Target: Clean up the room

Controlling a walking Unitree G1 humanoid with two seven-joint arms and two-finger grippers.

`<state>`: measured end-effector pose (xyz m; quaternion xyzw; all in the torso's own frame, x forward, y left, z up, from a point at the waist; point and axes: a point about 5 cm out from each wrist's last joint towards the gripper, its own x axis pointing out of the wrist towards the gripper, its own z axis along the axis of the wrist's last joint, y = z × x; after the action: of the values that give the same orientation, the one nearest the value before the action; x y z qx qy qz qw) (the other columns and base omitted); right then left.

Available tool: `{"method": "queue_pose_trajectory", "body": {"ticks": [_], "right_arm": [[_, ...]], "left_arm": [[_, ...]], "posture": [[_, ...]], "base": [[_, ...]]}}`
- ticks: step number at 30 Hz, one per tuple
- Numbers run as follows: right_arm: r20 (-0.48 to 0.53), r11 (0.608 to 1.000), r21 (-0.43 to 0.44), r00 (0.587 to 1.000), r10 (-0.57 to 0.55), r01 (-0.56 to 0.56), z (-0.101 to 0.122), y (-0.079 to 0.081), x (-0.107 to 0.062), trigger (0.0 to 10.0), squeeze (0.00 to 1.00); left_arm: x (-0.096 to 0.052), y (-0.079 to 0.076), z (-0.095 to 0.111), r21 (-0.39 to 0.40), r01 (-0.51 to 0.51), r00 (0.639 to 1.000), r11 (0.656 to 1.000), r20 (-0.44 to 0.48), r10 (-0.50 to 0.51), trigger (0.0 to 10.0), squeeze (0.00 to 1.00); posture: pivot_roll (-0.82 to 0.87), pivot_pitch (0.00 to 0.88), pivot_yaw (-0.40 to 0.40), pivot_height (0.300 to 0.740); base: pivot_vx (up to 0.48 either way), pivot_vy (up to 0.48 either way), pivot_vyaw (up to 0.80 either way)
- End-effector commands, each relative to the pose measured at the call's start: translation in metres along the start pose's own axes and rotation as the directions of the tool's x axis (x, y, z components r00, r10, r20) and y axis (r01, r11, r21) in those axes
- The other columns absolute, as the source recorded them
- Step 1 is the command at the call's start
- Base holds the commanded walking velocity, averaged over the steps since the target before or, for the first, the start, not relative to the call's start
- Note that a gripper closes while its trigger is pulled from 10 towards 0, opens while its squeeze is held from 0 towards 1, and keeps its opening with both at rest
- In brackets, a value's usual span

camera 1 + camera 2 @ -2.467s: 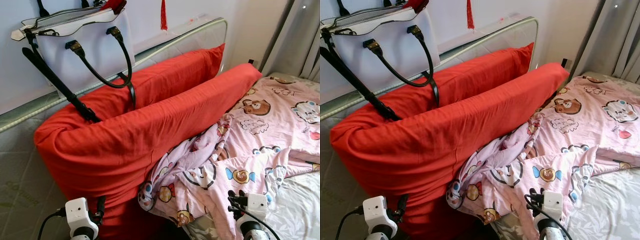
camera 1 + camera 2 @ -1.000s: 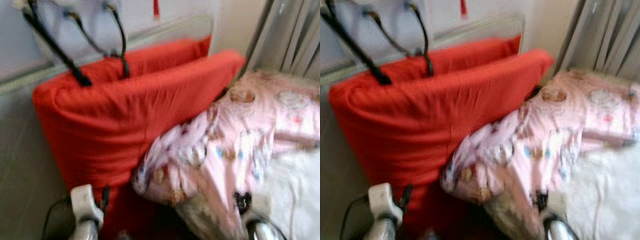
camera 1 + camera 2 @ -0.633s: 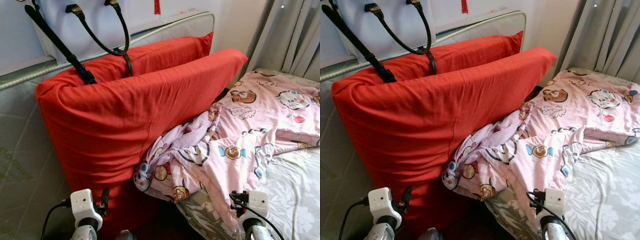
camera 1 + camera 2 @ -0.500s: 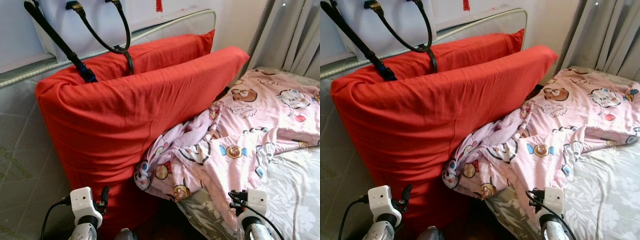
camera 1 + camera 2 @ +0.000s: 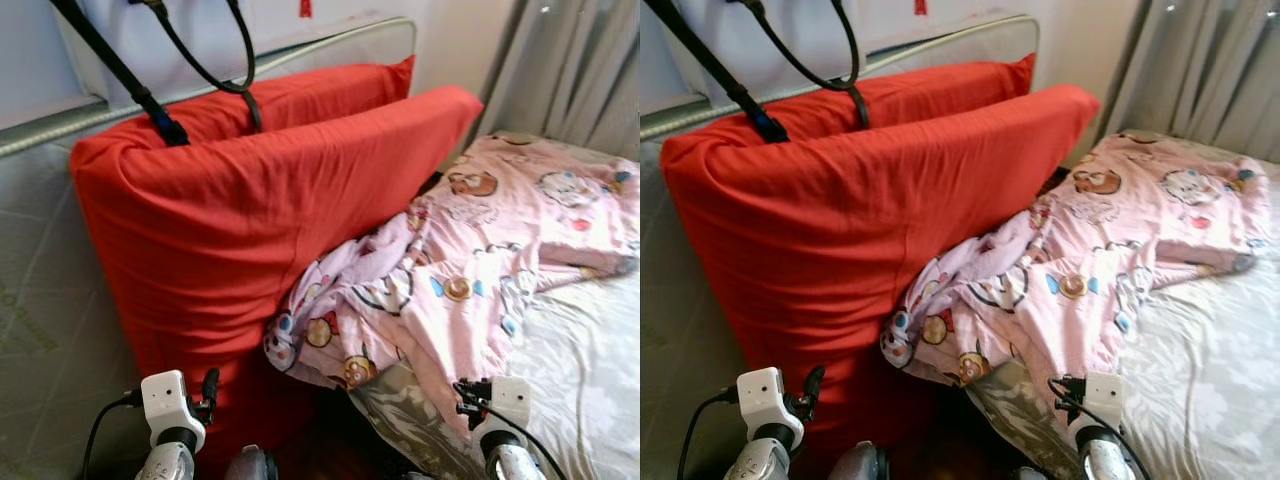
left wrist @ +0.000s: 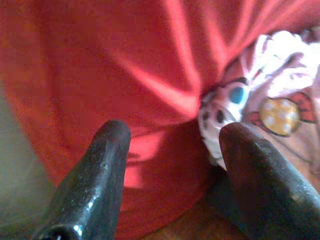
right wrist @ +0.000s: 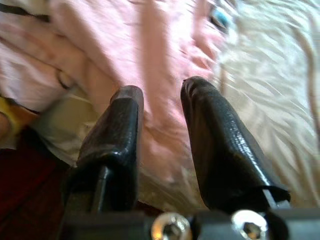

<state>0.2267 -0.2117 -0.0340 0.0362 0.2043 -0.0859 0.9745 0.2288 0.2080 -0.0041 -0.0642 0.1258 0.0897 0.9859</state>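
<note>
- We face a bed with one big red folded pad standing on edge at the left, leaning against a quilted mattress stood up against the wall.
- A crumpled pink cartoon-print blanket (image 5: 480, 250) lies to the right of the pad, its near corner bunched against the pad's front layer and hanging over the bed's near edge.
- A pale floral sheet (image 5: 585, 370) covers the mattress at the near right.
- Black bag straps (image 5: 150, 95) hang down onto the pad's far layer at the far left; grey curtains (image 5: 570, 70) hang at the far right.
- Our left gripper (image 6: 172, 150) is low before the red pad and the blanket's corner, fingers spread wide, holding nothing.
- Our right gripper (image 7: 160, 120) hovers over the blanket's near edge, fingers apart by a narrow gap, holding nothing.
</note>
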Motion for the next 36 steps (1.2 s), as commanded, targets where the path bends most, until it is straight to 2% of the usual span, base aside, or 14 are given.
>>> {"method": "queue_pose_trajectory", "body": {"ticks": [1, 8, 17, 28, 31, 36], "right_arm": [[0.008, 1.000, 0.008, 1.000, 0.000, 0.000, 0.003, 0.002, 0.002, 10.0, 0.00], [0.006, 1.000, 0.016, 1.000, 0.005, -0.005, 0.004, 0.004, 0.004, 10.0, 0.00], [-0.005, 1.000, 0.015, 1.000, 0.002, -0.002, 0.003, 0.003, 0.004, 10.0, 0.00], [-0.016, 0.999, 0.020, 0.999, 0.050, -0.049, 0.000, 0.010, 0.002, 10.0, 0.00], [-0.067, 0.996, -0.004, 0.994, 0.089, -0.090, -0.009, 0.016, 0.000, 10.0, 0.00], [-0.128, 0.998, -0.027, 0.990, 0.057, -0.061, -0.017, 0.013, -0.002, 10.0, 0.00]], "left_arm": [[0.002, -0.003, 0.001, 0.008, 0.008, 1.000, 1.000, 0.000, -0.008, 10.0, 0.00], [0.002, -0.004, 0.001, 0.009, 0.011, 1.000, 1.000, 0.000, -0.011, 10.0, 0.00], [0.002, -0.004, 0.002, 0.013, 0.013, 1.000, 1.000, 0.003, -0.013, 10.0, 0.00], [0.002, -0.003, 0.003, 0.019, 0.018, 1.000, 1.000, -0.001, -0.018, 10.0, 0.00], [0.003, -0.004, 0.004, 0.025, 0.024, 1.000, 0.999, -0.004, -0.024, 10.0, 0.00], [0.001, -0.003, 0.004, 0.032, 0.023, 1.000, 0.999, 0.002, -0.023, 10.0, 0.00]], "posture": [[-0.11, 0.013, -0.006, 0.632], [-0.11, 0.014, -0.008, 0.632], [-0.11, 0.026, -0.007, 0.632], [-0.11, 0.040, 0.005, 0.632], [-0.12, 0.052, 0.011, 0.632], [-0.11, 0.062, 0.014, 0.632]], "base": [[0.000, 0.000, 0.00], [0.103, 0.000, 0.00], [0.259, 0.000, 0.00], [0.304, 0.000, 0.00], [0.304, 0.000, 0.00], [0.217, 0.000, 0.00]]}}
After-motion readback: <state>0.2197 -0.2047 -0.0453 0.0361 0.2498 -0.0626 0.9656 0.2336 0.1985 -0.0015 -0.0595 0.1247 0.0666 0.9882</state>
